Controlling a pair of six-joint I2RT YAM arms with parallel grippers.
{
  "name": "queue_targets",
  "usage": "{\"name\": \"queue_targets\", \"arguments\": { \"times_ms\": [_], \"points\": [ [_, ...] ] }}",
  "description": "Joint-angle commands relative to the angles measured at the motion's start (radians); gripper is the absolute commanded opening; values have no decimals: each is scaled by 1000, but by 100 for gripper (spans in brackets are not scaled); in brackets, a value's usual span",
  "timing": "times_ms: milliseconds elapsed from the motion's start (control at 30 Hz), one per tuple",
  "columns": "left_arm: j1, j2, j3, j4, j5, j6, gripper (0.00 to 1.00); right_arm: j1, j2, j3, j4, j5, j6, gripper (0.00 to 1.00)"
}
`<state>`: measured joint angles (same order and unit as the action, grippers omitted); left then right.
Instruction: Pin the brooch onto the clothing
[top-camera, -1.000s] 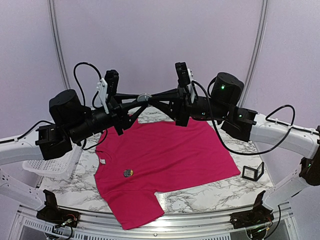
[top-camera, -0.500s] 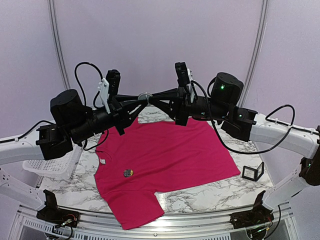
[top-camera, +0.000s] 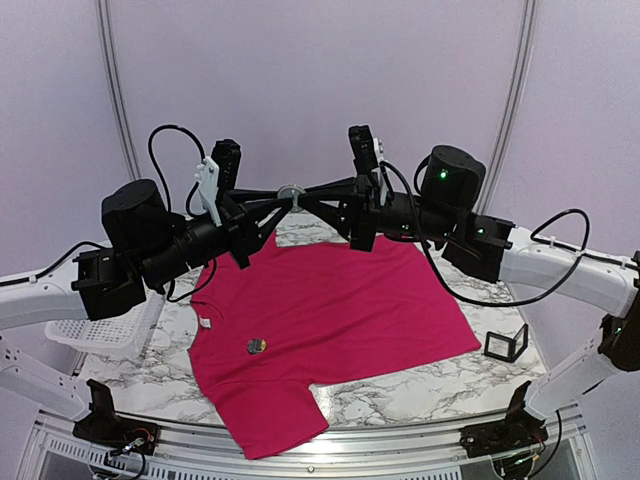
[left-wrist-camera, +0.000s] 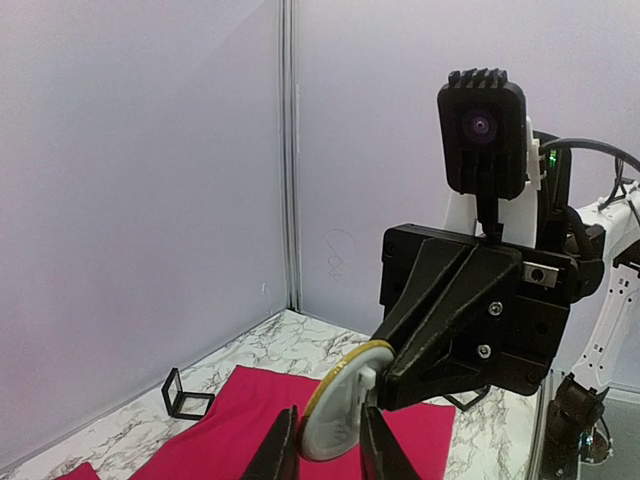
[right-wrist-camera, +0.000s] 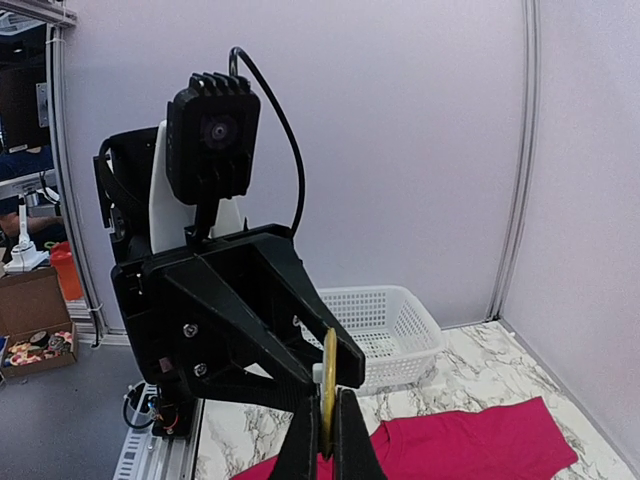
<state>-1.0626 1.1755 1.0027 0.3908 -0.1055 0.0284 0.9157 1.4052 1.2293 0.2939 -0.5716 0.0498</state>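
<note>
Left gripper: jaws only narrowly parted, still closing around the lower rim of the brooch, which we saw held in mid-air, standing on edge, dead between the two claws, so neither arm was nearer. Right gripper: fingers pressed fully together, pinching the brooch's opposite edge and meeting the left claw tip to tip. The clothing lay flat on the table, below the claws and toward the bases, well apart from the brooch, so we judged the coming move had to go down and back to the fabric.
</note>
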Motion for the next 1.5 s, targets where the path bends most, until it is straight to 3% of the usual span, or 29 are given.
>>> {"name": "queue_targets", "arguments": {
  "times_ms": [0, 167, 333, 467, 567, 667, 967, 1300, 1467],
  "points": [
    [12, -2, 37, -2, -64, 3, 18, 6, -5, 15, 4, -48, -7, 0],
    [12, 4, 36, -6, -71, 6, 14, 6, -3, 18, 3, -50, -8, 0],
    [12, -17, 11, -9, 53, 39, 34, 6, -6, 19, -8, -37, -11, 0],
    [19, -84, -44, -11, 182, 79, 40, -6, -16, 9, -10, -89, -34, 0],
    [21, -110, -49, -22, 296, 95, 42, -32, -27, 3, 3, -237, -48, 0],
    [23, -107, -28, -55, 359, 87, 35, -36, -29, 28, -46, -296, -115, 0],
    [23, -81, 16, -124, 418, 76, 29, -35, -36, 30, -26, -325, -107, 0],
    [23, -93, 13, -135, 387, 65, 1, -36, -40, 28, -19, -326, -107, 0],
    [23, -81, 20, -136, 388, 63, 0, -35, -36, 28, -18, -310, -96, 0]
  ]
}}
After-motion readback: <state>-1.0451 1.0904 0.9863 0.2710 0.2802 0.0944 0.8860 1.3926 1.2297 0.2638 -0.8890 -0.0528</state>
